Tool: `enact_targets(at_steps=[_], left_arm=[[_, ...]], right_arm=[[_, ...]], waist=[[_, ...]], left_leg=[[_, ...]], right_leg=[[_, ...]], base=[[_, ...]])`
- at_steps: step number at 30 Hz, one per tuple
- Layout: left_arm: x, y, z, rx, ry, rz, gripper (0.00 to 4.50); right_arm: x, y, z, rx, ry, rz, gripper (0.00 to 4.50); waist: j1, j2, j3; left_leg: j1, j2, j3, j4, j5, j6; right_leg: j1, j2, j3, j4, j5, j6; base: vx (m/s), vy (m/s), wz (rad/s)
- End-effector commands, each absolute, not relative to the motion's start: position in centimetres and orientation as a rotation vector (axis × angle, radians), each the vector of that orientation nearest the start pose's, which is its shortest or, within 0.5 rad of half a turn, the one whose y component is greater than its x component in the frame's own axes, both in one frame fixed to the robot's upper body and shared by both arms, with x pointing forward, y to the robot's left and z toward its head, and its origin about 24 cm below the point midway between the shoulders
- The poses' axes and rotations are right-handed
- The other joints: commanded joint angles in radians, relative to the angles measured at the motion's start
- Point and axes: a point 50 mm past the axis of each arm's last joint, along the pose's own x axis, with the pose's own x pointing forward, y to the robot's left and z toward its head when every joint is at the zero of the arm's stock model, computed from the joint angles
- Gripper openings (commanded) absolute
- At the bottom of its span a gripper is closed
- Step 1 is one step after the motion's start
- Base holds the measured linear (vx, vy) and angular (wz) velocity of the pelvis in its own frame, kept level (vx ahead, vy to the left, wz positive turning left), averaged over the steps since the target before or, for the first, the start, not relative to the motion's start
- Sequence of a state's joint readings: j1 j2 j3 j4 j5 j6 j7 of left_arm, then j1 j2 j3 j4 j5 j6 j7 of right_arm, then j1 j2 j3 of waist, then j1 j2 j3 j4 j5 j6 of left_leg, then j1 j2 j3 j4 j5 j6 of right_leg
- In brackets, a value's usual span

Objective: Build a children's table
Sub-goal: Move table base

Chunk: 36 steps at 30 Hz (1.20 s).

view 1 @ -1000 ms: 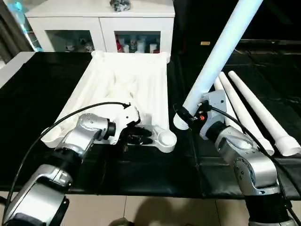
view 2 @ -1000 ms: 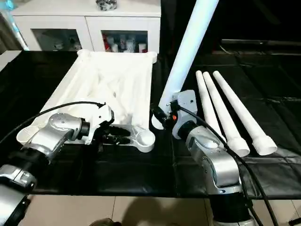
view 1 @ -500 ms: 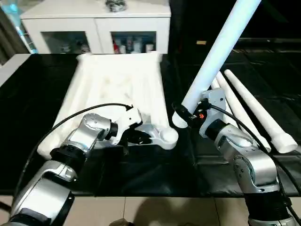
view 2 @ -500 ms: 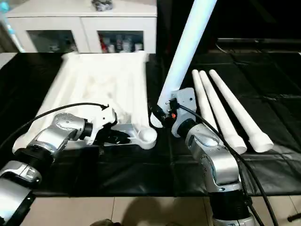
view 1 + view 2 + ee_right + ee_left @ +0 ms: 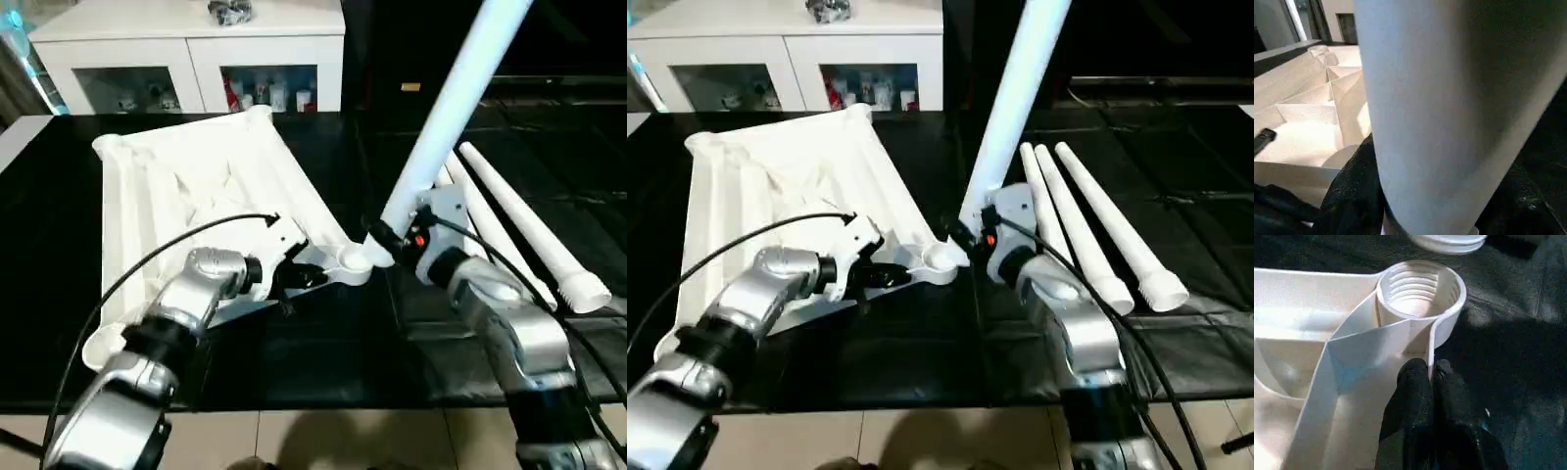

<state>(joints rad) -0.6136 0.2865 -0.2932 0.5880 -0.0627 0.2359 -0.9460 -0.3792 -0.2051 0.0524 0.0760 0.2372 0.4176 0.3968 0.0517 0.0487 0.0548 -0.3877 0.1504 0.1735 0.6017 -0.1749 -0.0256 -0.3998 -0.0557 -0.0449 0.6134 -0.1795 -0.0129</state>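
At the left of the work, the table top [image 5: 186,211] lies ribbed side up on the black mat [image 5: 323,343], skewed so that one round corner socket [image 5: 1420,289] points toward the right arm. The left gripper [image 5: 1429,369] has its two black fingers pinched together on the thin rim wall just behind that socket, so it is clamped on the top and can steady or drag it. Just ahead of those fingertips the socket's threads show clean and open.

Beyond the socket's far lip, the right gripper [image 5: 384,242] grips the fourth leg [image 5: 446,117] near its threaded end, with the shaft rising steeply up and away. The leg's end hangs just beside the socket, not yet in it.

To do this step well, I judge the leg should be stood more upright over the socket and lowered squarely before any turning, while the left grip keeps the top from sliding; a tilted entry risks cross-threading.

To the right of the held leg, three spare legs [image 5: 519,230] lie side by side nearby, so there is little room to swing that way. The mat's front edge lies close behind both wrists; there is bare mat between them.
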Motion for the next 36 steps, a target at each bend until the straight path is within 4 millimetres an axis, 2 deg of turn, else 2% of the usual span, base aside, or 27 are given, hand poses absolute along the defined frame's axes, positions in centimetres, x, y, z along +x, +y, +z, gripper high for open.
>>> enact_targets(at_steps=[1, 3, 5, 6, 7, 11, 14, 18, 23, 26, 29, 30, 31, 32, 36], left_arm=[[32.1, 10.4, 5.0, 0.289, 0.4, -1.166, 0.0], [32.0, 10.2, 5.1, 0.293, 0.392, -1.17, 0.0], [32.1, 10.3, 5.2, 0.292, 0.389, -1.154, 0.0], [32.1, 10.3, 5.2, 0.275, 0.394, -1.155, 0.28], [32.1, 10.3, 5.4, 0.262, 0.386, -1.157, 0.57], [32.0, 11.1, 5.9, 0.294, 0.362, -1.135, 0.73], [31.8, 11.6, 6.0, 0.298, 0.366, -1.144, 1.0], [31.6, 12.1, 6.2, 0.295, 0.376, -1.162, 1.03], [31.1, 12.5, 6.0, 0.311, 0.402, -1.178, 1.03], [31.4, 12.3, 6.3, 0.29, 0.38, -1.154, 1.03], [32.4, 12.0, 8.0, 0.228, 0.284, -1.11, 1.36], [32.9, 11.9, 9.0, 0.191, 0.233, -1.095, 1.36], [33.3, 11.9, 10.3, 0.12, 0.188, -1.096, 1.54], [33.3, 11.9, 10.3, 0.12, 0.188, -1.096, 1.68], [33.6, 12.2, 12.5, 0.032, 0.137, -1.156, 1.96]], right_arm=[[31.9, -12.3, 9.7, 0.011, 0.1, 0.584, 1.94], [32.3, -11.8, 9.5, 0.031, 0.102, 0.642, 1.94], [32.5, -11.5, 9.4, 0.039, 0.1, 0.674, 1.94], [32.5, -11.4, 9.3, 0.045, 0.099, 0.689, 1.94], [32.5, -11.3, 9.4, 0.049, 0.094, 0.701, 1.94], [32.5, -11.2, 9.6, 0.048, 0.073, 0.74, 1.94], [32.5, -11.3, 9.6, 0.049, 0.064, 0.755, 1.94], [32.4, -11.4, 9.6, 0.05, 0.059, 0.768, 1.94], [32.2, -11.5, 9.6, 0.058, 0.048, 0.783, 1.94], [32.1, -11.4, 10.0, 0.06, 0.034, 0.799, 1.94], [32.0, -11.3, 10.7, 0.064, 0.013, 0.829, 1.94], [32.0, -11.3, 11.0, 0.066, 0.005, 0.845, 1.94], [31.9, -11.4, 11.4, 0.071, 0.001, 0.865, 1.94], [31.9, -11.4, 11.4, 0.071, 0.001, 0.865, 1.94], [31.7, -11.8, 12.1, 0.098, 0.007, 0.929, 1.94]], waist=[[0.005, -0.013, -0.073], [0.006, -0.017, -0.072], [0.009, -0.015, -0.07], [0.01, -0.02, -0.071], [0.012, -0.018, -0.072], [0.013, -0.022, -0.073], [0.013, -0.024, -0.071], [0.012, -0.022, -0.068], [0.012, -0.021, -0.07], [0.012, -0.02, -0.07], [0.012, -0.021, -0.069], [0.015, -0.021, -0.07], [0.017, -0.022, -0.07], [0.02, -0.021, -0.071], [0.019, -0.023, -0.07]], left_leg=[[0.015, 0.07, -0.028, -0.063, -0.161, 0.042], [0.017, 0.069, -0.024, -0.062, -0.161, 0.05], [0.017, 0.071, -0.025, -0.062, -0.167, 0.051], [0.017, 0.071, -0.024, -0.062, -0.164, 0.052], [0.017, 0.071, -0.025, -0.063, -0.16, 0.053], [0.015, 0.073, -0.024, -0.062, -0.141, 0.06], [0.017, 0.071, -0.023, -0.063, -0.156, 0.062], [0.018, 0.072, -0.024, -0.066, -0.179, 0.048], [0.017, 0.073, -0.025, -0.066, -0.16, 0.051], [0.017, 0.071, -0.023, -0.065, -0.162, 0.053], [0.017, 0.071, -0.024, -0.065, -0.173, 0.051], [0.017, 0.071, -0.024, -0.064, -0.17, 0.051], [0.019, 0.07, -0.022, -0.063, -0.17, 0.051], [0.02, 0.07, -0.023, -0.063, -0.169, 0.051], [0.017, 0.069, -0.024, -0.062, -0.165, 0.054]], right_leg=[[0.054, -0.094, 0.047, -0.072, -0.176, -0.223], [0.051, -0.093, 0.047, -0.074, -0.184, -0.226], [0.05, -0.094, 0.047, -0.075, -0.194, -0.224], [0.051, -0.094, 0.047, -0.073, -0.194, -0.223], [0.052, -0.095, 0.047, -0.072, -0.19, -0.223], [0.051, -0.095, 0.046, -0.068, -0.157, -0.231], [0.049, -0.095, 0.046, -0.072, -0.189, -0.222], [0.047, -0.094, 0.047, -0.075, -0.239, -0.21], [0.047, -0.094, 0.047, -0.07, -0.198, -0.217], [0.047, -0.093, 0.047, -0.071, -0.194, -0.22], [0.049, -0.093, 0.046, -0.072, -0.208, -0.219], [0.049, -0.094, 0.046, -0.073, -0.208, -0.22], [0.049, -0.093, 0.046, -0.072, -0.206, -0.224], [0.049, -0.094, 0.045, -0.071, -0.204, -0.227], [0.052, -0.094, 0.045, -0.07, -0.203, -0.23]], base=[[0.0, 0.0, 0.0], [0.0, 0.0, 0.0], [0.0, 0.0, 0.0], [0.0, 0.0, 0.0], [0.0, 0.0, 0.0], [0.0, 0.0, 0.0], [0.0, 0.0, 0.0], [0.0, 0.0, 0.0], [0.0, 0.0, 0.0], [0.0, 0.0, 0.0], [0.0, 0.0, 0.0], [0.0, 0.0, 0.0], [0.0, 0.0, 0.0], [0.0, 0.0, 0.0], [0.0, 0.0, 0.0]])
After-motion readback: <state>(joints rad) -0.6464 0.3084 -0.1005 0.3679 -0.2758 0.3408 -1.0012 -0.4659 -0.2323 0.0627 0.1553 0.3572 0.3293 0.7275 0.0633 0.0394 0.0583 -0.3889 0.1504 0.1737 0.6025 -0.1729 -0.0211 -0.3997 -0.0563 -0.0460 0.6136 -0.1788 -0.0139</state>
